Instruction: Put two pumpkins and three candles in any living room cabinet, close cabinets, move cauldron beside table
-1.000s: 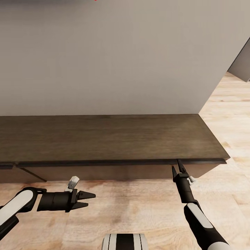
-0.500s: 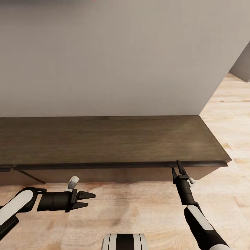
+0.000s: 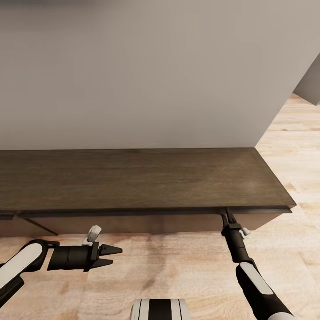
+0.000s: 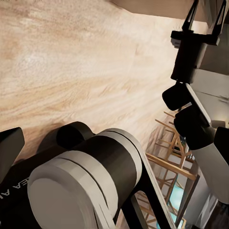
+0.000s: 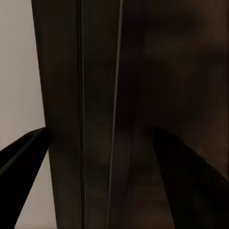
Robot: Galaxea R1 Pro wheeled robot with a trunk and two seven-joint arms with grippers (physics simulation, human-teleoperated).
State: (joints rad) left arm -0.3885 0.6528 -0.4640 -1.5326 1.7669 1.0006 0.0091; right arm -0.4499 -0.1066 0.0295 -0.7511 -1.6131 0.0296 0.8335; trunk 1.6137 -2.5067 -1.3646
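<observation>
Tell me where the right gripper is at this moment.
In the head view the right gripper is at lower right, its open fingers at the cabinet's front edge, near the cabinet's right end.

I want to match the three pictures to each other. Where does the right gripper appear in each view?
Head view: the right gripper is at lower right of the picture, tips at the cabinet's front edge.
Left wrist view: it is in the picture's upper right corner, jaws apart.
Right wrist view: its dark fingers frame both sides of the picture.
Shared landmark: the cabinet's dark wood.
</observation>
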